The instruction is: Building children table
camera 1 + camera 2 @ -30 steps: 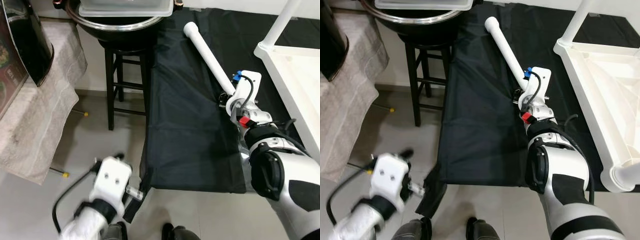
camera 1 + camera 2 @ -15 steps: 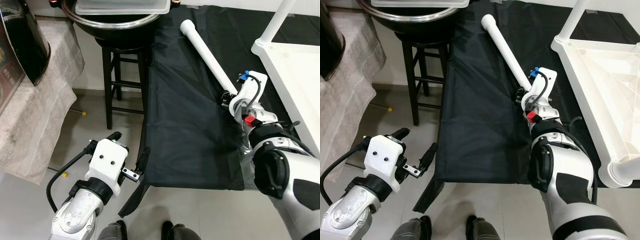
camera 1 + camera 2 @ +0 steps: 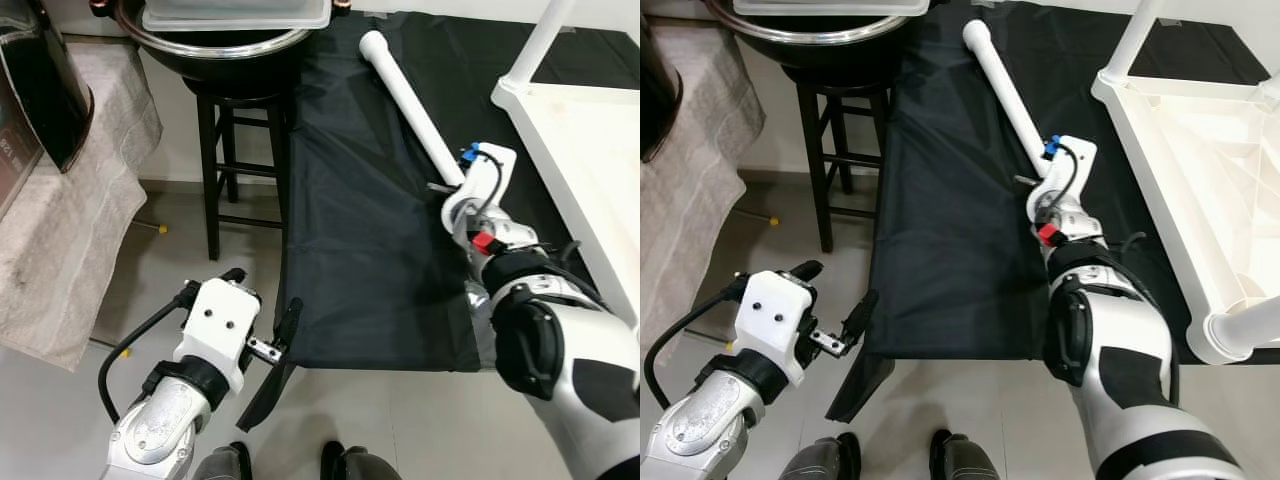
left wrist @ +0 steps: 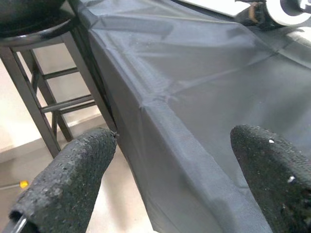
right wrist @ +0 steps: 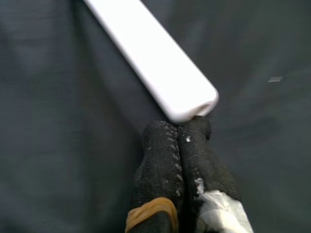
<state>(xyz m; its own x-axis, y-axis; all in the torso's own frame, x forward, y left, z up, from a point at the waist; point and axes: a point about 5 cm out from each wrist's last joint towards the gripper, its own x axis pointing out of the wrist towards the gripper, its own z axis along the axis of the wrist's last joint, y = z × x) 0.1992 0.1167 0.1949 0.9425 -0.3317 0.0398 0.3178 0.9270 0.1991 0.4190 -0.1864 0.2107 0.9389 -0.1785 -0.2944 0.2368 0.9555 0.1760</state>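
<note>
Step in hand, by the look of it: fetching the white table leg [image 3: 1005, 90] lying diagonal on the black cloth [image 3: 360, 230]. Right hand [image 5: 181, 133] pinched shut, empty, tips touching the leg's near end. Next: open up, straddle the leg, clamp, carry to the upturned white tabletop [image 3: 1200, 190] beside it. Left hand [image 4: 170, 179] wide open, empty, low by the cloth's front edge. Versus 1.0 s ago: left hand raised a little; right barely shifted.

I read this as a home: tiled floor [image 3: 190, 230], black wooden stool [image 3: 225, 160] carrying a big metal basin [image 3: 230, 45], towel-draped counter [image 3: 70, 220], black cloth-covered surface [image 3: 370, 250]
</note>
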